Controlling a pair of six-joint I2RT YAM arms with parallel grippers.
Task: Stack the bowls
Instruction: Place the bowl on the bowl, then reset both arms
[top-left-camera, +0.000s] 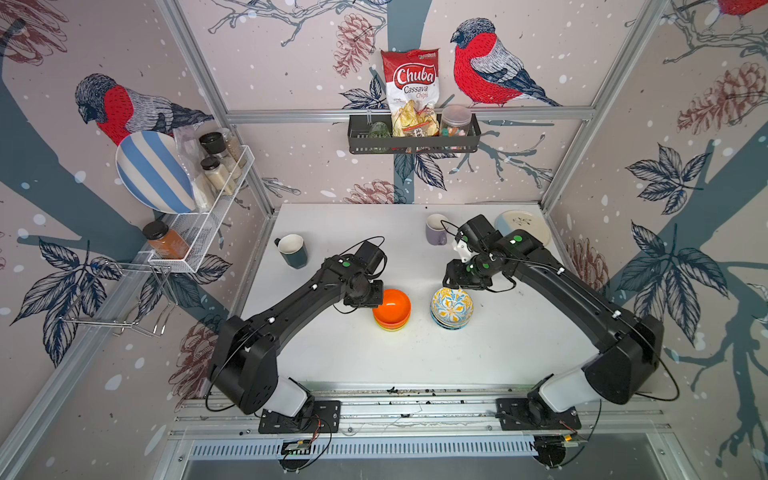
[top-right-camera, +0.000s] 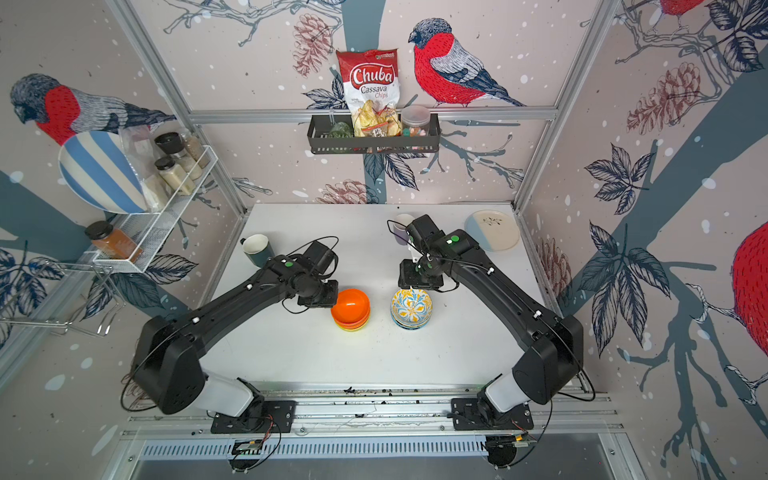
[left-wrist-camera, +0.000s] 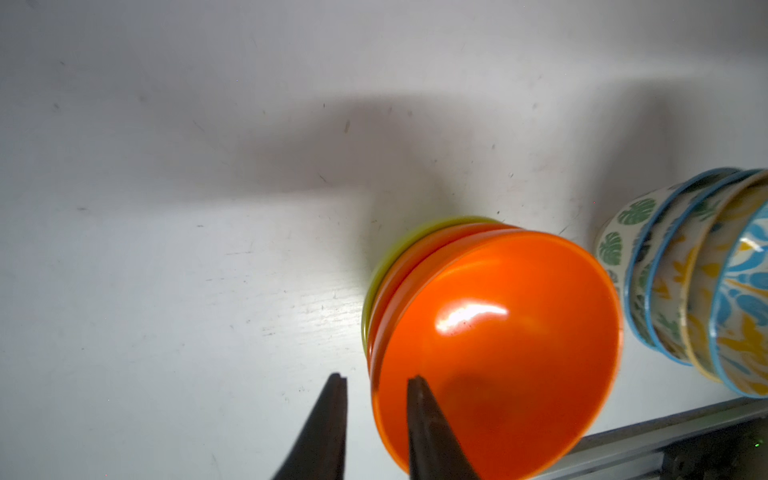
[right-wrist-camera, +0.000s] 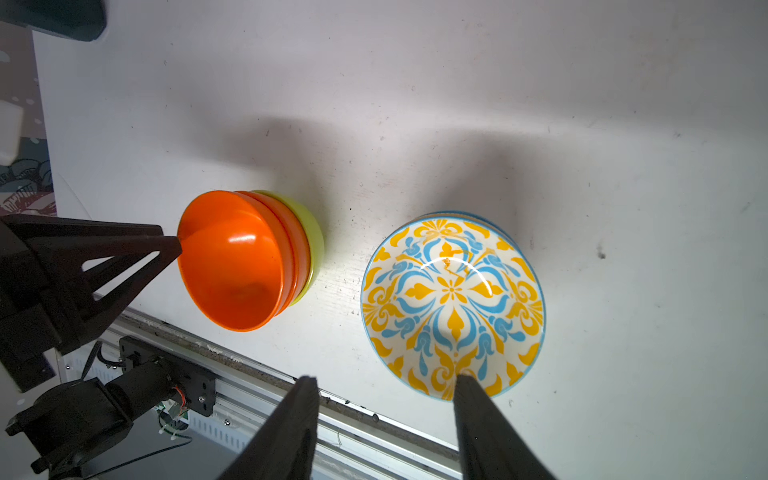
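Note:
Two stacks of bowls stand mid-table. The left stack is an orange bowl (top-left-camera: 391, 302) on a second orange one, with a lime green bowl (right-wrist-camera: 311, 226) at the bottom. The right stack has a yellow-blue floral bowl (top-left-camera: 451, 305) on top and a leaf-patterned white bowl (left-wrist-camera: 619, 232) lowest. My left gripper (left-wrist-camera: 376, 380) is open and straddles the top orange bowl's (left-wrist-camera: 498, 332) rim, one finger inside and one outside, clear of the wall. Open wide and empty, my right gripper (right-wrist-camera: 386, 379) hangs over the floral bowl's (right-wrist-camera: 453, 303) far rim.
A dark green mug (top-left-camera: 294, 250) stands at the back left and a purple mug (top-left-camera: 436, 228) behind the right arm. A cream-and-blue plate (top-left-camera: 524, 232) lies in the back right corner. A metal rail (top-left-camera: 415, 399) runs along the table's front edge.

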